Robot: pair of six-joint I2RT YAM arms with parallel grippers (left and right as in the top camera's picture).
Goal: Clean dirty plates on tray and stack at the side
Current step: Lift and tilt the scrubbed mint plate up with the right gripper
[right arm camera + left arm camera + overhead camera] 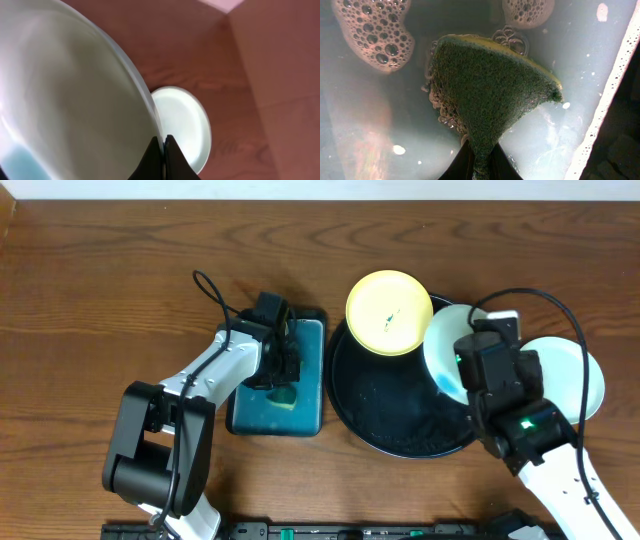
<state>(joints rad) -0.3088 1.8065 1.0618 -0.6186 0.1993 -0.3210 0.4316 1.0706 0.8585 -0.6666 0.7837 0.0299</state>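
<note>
The black round tray (380,405) lies at the table's middle. A pale yellow plate (390,312) with a small green smear rests over its far rim. My right gripper (163,142) is shut on the rim of a mint-white plate (65,100), held tilted over the tray's right side (443,345), with a blue smear low on its face. A second mint-white plate (585,375) lies flat on the wood to the right, also seen in the right wrist view (182,122). My left gripper (481,161) is shut on a green-and-yellow sponge (490,90) over soapy water.
A rectangular teal tray (305,415) of soapy water sits left of the black tray, with the left arm (215,370) reaching into it. Foam patches (375,30) float on the water. Bare wood lies at the far left and along the back.
</note>
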